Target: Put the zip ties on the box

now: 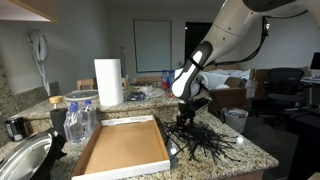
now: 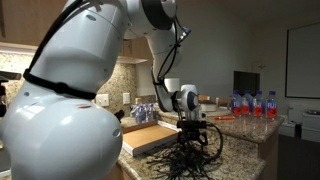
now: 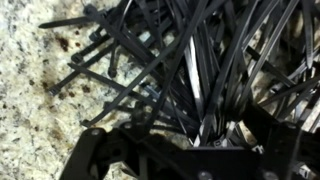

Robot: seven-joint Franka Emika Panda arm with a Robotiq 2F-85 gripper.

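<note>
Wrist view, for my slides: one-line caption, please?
Open pincer over a tangle of black zip ties on the speckled granite counter.

Both exterior views look across the bench [image 1: 255, 152], seemingly from different ends, sharing the zip ties [image 1: 205, 142]; the wrist view looks straight down, very close.

I held the arm [image 1: 225, 35] bent down from upper right | gripper [image 1: 187, 112] pointing down, centre frame | jaws spread wide
</note>
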